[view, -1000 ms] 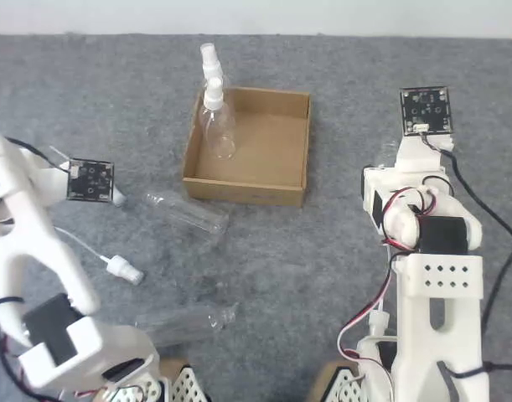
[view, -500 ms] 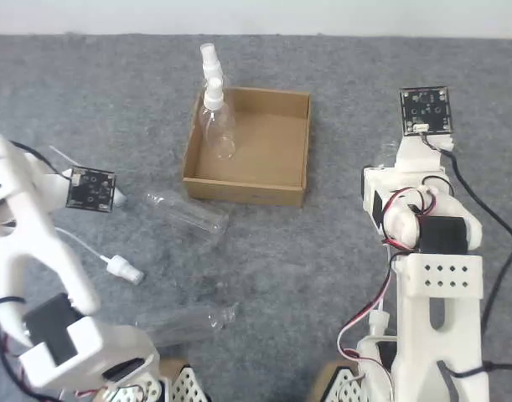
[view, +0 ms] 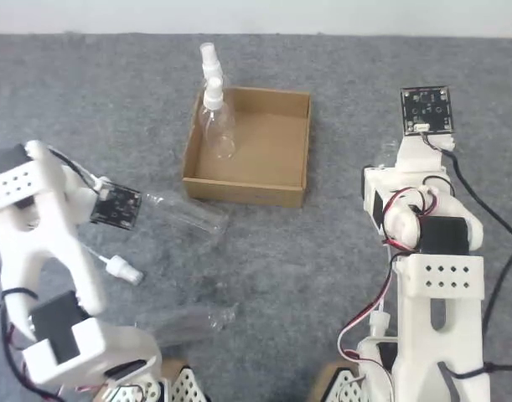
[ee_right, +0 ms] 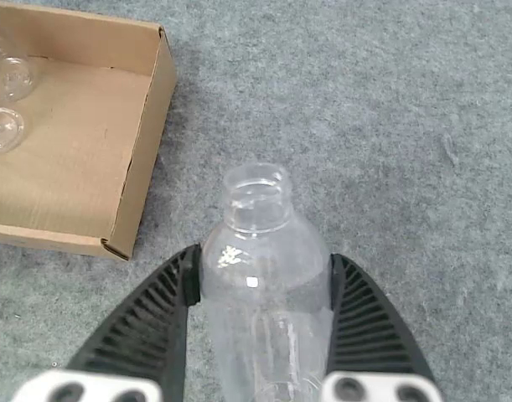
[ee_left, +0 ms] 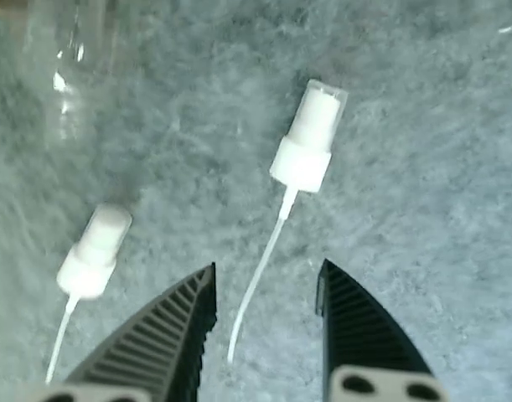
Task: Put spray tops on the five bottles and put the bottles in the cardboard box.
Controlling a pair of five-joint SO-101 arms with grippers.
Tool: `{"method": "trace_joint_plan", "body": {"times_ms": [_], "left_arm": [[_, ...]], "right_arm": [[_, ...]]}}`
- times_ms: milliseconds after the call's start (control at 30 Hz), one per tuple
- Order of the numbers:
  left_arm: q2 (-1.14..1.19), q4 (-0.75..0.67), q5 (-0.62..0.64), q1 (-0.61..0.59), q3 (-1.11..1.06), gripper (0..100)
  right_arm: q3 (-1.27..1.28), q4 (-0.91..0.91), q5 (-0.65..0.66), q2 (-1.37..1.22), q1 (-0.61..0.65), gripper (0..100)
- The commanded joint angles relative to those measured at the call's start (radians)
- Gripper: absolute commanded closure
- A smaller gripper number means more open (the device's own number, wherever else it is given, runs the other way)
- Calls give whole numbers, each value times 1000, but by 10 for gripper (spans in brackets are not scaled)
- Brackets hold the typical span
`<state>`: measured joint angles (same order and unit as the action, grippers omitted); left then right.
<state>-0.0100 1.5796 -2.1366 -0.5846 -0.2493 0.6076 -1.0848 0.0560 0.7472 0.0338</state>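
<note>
Brings left hand [ee_left: 266, 272], open and empty, inward since before, over the tube of a spray top [ee_left: 306, 142]; another spray top [ee_left: 95, 247] beside. Clamps bottle [ee_right: 257, 205] in right hand [ee_right: 262, 261], cardboard box [ee_right: 147, 142] to the left.

**Soft, even light over your table**

In your high view the light is bright and diffuse. The cardboard box [view: 247, 186] casts only a faint shadow along its lower edge, and the carpet [view: 323, 251] darkens softly at lower left. In your right wrist view, small glints sit on the bottle [ee_right: 264, 285].
</note>
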Motion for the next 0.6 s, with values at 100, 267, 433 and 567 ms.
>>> {"method": "trace_joint_plan", "body": {"times_ms": [100,267,433,567], "left_arm": [[-11,-118,-9,55,-137,817],[-11,-161,-8,94,-232,816],[-11,-276,69,153,-349,815],[-21,-321,109,180,-394,815]], "right_arm": [[-17,12,2,36,-2,907],[-17,12,2,36,-2,907],[-17,12,2,36,-2,907],[-17,10,2,36,-2,907]]}}
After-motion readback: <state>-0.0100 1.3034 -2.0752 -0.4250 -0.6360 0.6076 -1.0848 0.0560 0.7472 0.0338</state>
